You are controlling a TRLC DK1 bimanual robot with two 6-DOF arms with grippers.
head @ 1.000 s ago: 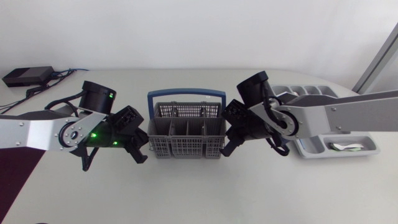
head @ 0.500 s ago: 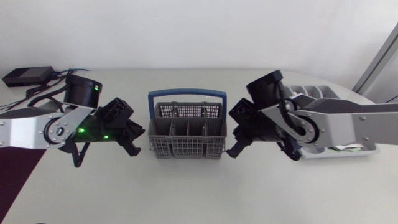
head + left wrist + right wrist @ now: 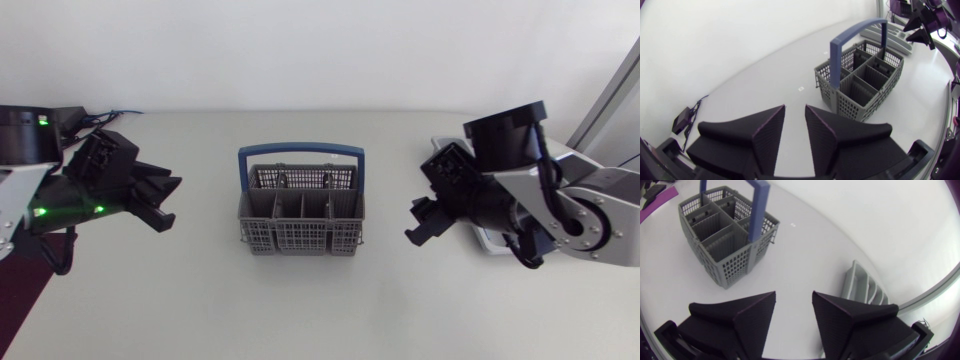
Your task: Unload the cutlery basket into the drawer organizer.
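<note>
The grey cutlery basket (image 3: 300, 215) with a blue handle (image 3: 300, 152) stands upright mid-table; no cutlery shows in its compartments. My left gripper (image 3: 160, 200) hangs well to the basket's left, open and holding nothing. In the left wrist view this gripper (image 3: 795, 125) points toward the basket (image 3: 862, 80), far ahead. My right gripper (image 3: 420, 222) is to the basket's right, apart from it, open and empty. In the right wrist view the basket (image 3: 722, 230) lies ahead of the gripper (image 3: 794, 312), and the grey drawer organizer (image 3: 865, 287) lies beside it. My right arm hides most of the organizer (image 3: 440, 145) in the head view.
A black box with cables (image 3: 40, 120) sits at the table's far left back corner. A dark purple mat (image 3: 20, 275) lies at the left edge under my left arm. Bare table surrounds the basket on all sides.
Both arms have drawn back sideways from the basket, the left to the left and the right to the right. Both grippers' fingers have parted, the right one more.
</note>
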